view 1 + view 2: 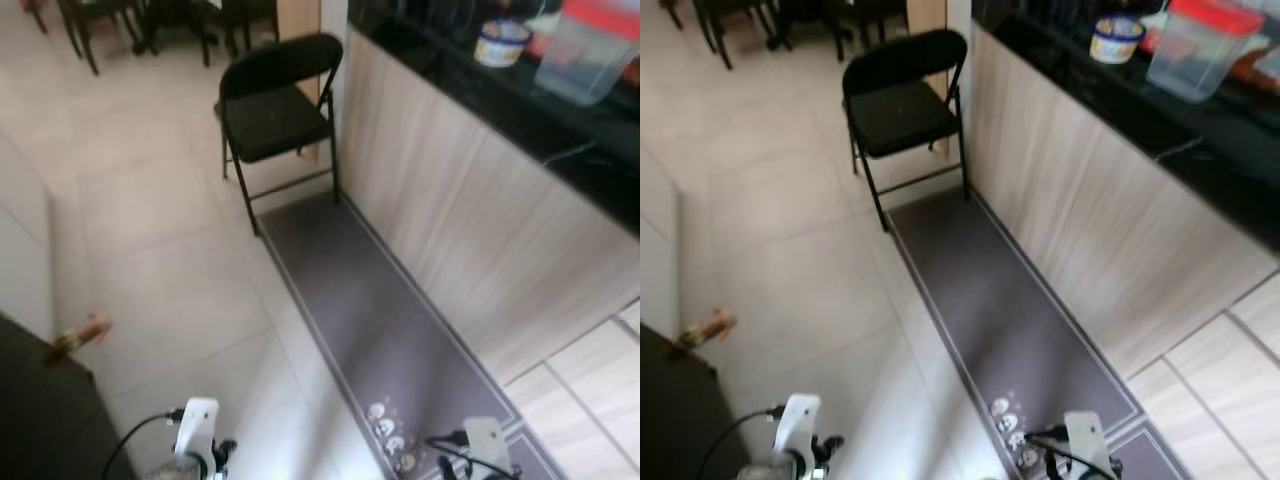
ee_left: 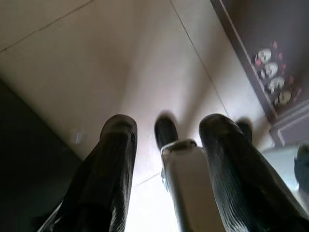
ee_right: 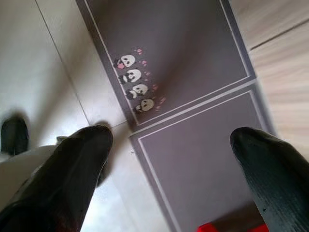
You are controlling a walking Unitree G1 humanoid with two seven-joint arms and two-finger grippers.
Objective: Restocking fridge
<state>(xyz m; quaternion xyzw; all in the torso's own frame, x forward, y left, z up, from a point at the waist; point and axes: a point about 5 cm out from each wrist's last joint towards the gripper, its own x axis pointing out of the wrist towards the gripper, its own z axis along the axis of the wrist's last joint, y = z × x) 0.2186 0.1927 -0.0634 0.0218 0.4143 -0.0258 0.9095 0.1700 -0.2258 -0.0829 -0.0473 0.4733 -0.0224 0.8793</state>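
Both arms hang low at my sides, the left wrist over pale floor tiles and the right wrist over a grey rug. In the left wrist view my left gripper is open, its two black fingers pointing down at the tiles with nothing between them. My right gripper is wide open above the rug's panda print, holding nothing. On the black counter at the right stand a clear plastic box with a red lid and a small round tub.
A black folding chair stands ahead at the far end of the long grey rug. Light wood cabinet fronts run along the right. A dark surface with a small brownish object lies at my left. Dining chairs stand far back.
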